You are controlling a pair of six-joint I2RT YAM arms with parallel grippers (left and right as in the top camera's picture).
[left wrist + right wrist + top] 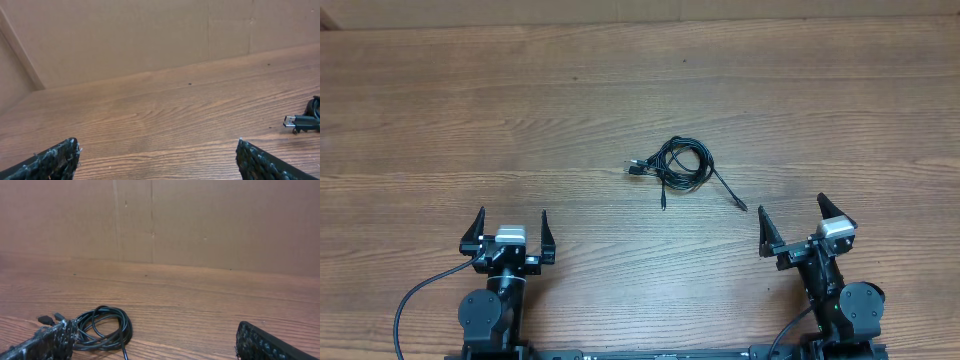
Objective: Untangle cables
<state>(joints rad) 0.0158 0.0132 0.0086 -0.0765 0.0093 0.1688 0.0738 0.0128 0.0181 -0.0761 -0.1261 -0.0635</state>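
Note:
The cables (682, 165) lie in one tangled black coil near the middle of the wooden table, with silver-tipped plugs sticking out to the left and loose ends trailing down and to the right. The right wrist view shows the coil (102, 328) at lower left. The left wrist view shows only a plug end (300, 121) at the right edge. My left gripper (510, 235) is open and empty at the near left, well away from the coil. My right gripper (805, 225) is open and empty at the near right, below and right of the coil.
A wooden table (470, 120) fills the overhead view. A brown cardboard wall (200, 225) stands along the far edge. The thick black wiring of the left arm (415, 300) loops at the near left.

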